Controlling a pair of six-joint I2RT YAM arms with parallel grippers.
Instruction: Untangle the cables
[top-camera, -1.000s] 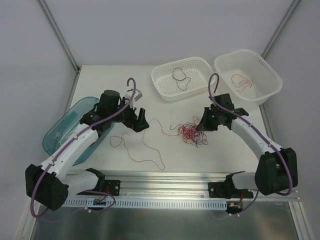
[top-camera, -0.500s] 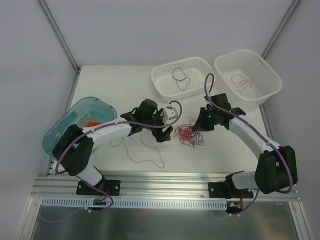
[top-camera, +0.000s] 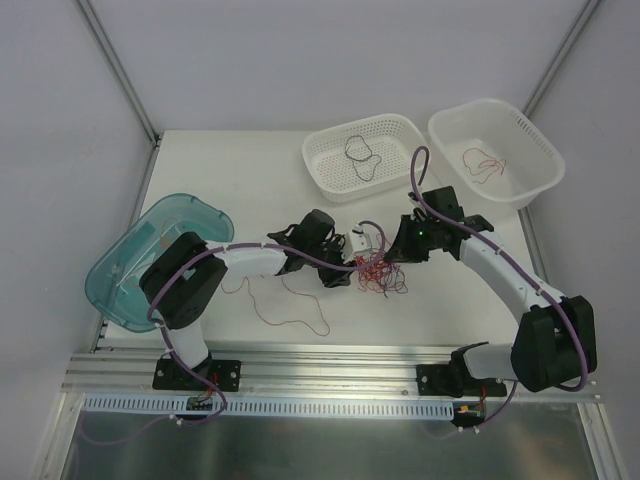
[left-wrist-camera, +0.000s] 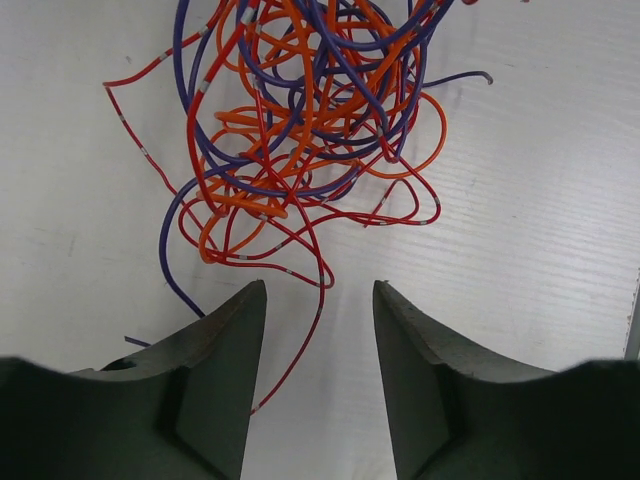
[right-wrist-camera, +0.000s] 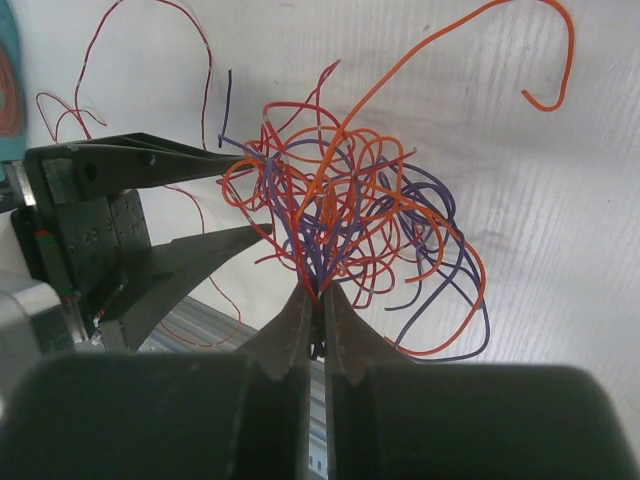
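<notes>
The cables form a fist-sized tangle (top-camera: 378, 270) of red, orange and purple wires on the white table between the two arms. My right gripper (top-camera: 393, 254) is shut on a bunch of its strands, pinched at the fingertips (right-wrist-camera: 320, 296). My left gripper (top-camera: 352, 264) sits at the tangle's left edge. In the left wrist view its jaws stand apart (left-wrist-camera: 320, 292), with the tangle (left-wrist-camera: 310, 130) just beyond the tips. One thin red strand (left-wrist-camera: 300, 350) lies on the table between the fingers, untouched. Both left fingers (right-wrist-camera: 190, 165) also show in the right wrist view.
A long loose red strand (top-camera: 290, 322) curls on the table left of the tangle. A teal bin (top-camera: 115, 275) sits at the far left. Two white baskets stand at the back: one (top-camera: 395, 135) holds a dark cable (top-camera: 358, 152), the other (top-camera: 530, 150) a red one (top-camera: 485, 165).
My left arm has swung right from the teal bin to the tangle, and its jaws have narrowed. The right gripper has kept its hold on the tangle.
</notes>
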